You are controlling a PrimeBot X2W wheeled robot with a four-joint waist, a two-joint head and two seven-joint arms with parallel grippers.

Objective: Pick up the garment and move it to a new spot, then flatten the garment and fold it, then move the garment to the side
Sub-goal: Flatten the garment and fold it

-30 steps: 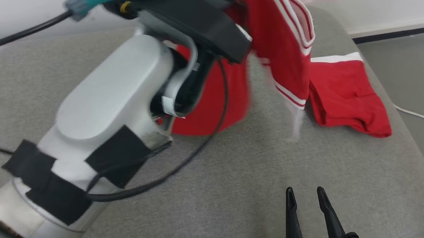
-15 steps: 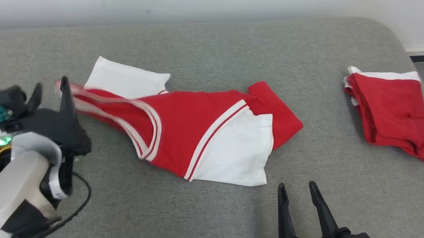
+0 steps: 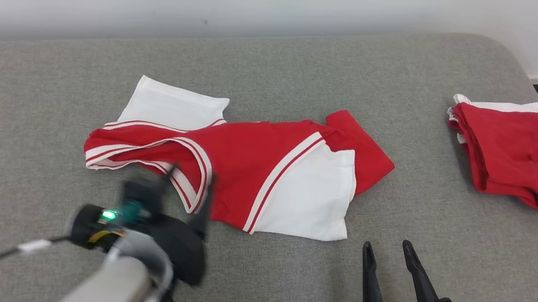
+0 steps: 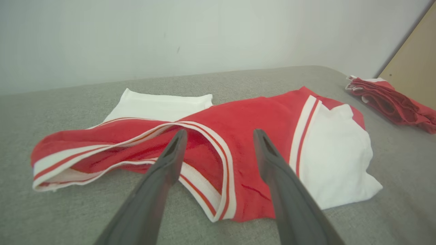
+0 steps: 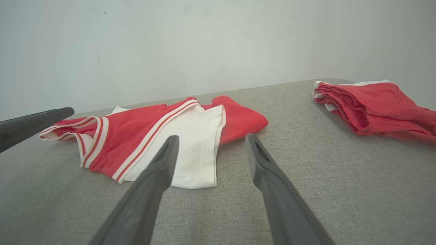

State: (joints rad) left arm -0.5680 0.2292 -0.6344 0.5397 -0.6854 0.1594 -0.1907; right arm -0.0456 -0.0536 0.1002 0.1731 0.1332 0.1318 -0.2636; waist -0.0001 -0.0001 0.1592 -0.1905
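the crumpled garment point(image 4: 259, 112) lies at the tips of the left claw point(image 4: 219, 136), spread apart and empty.

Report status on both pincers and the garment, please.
Left pincer open, at the garment. Right pincer open, short of it. The garment rumpled on grey cushion, unfolded. Folded red pile well clear.

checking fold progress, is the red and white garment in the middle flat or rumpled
Rumpled: the red and white fabric garment lies bunched, striped edge twisted.
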